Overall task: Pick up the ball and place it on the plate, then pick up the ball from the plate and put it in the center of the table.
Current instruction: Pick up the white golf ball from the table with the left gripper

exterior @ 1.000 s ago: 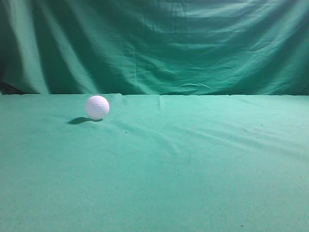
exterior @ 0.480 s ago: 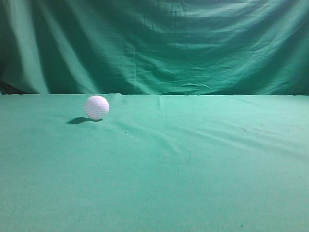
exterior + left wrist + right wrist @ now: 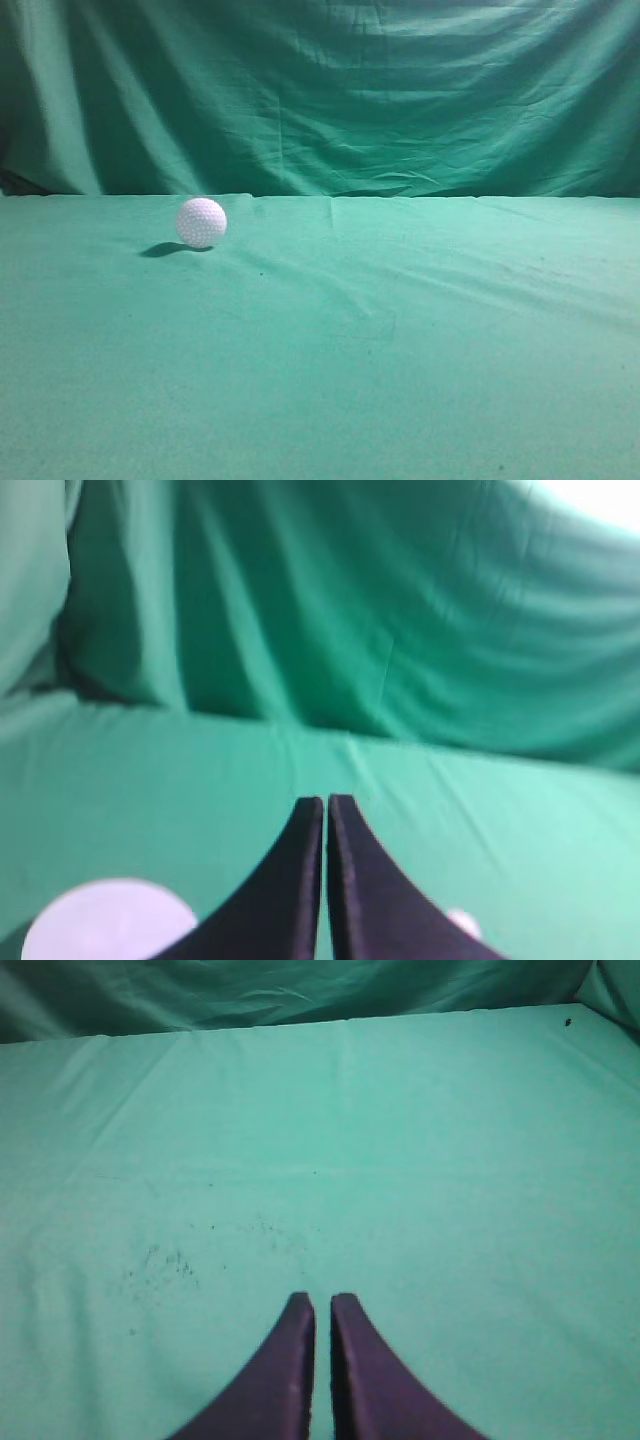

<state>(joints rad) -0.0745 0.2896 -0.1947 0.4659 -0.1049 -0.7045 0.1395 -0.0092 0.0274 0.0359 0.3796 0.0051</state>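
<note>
The white dimpled ball (image 3: pixel 201 222) rests on the green table (image 3: pixel 400 350) at the far left in the exterior view, with neither gripper near it. No gripper shows in that view. In the left wrist view my left gripper (image 3: pixel 326 802) is shut and empty above the cloth. A blurred pale round disc, probably the plate (image 3: pixel 100 925), lies at the lower left of its fingers. A small white blob, probably the ball (image 3: pixel 463 923), peeks out at their right. In the right wrist view my right gripper (image 3: pixel 322 1300) is shut and empty over bare table (image 3: pixel 400 1160).
A draped green cloth backdrop (image 3: pixel 350 90) hangs behind the table's far edge. Small dark specks (image 3: pixel 160 1260) mark the cloth ahead of the right gripper.
</note>
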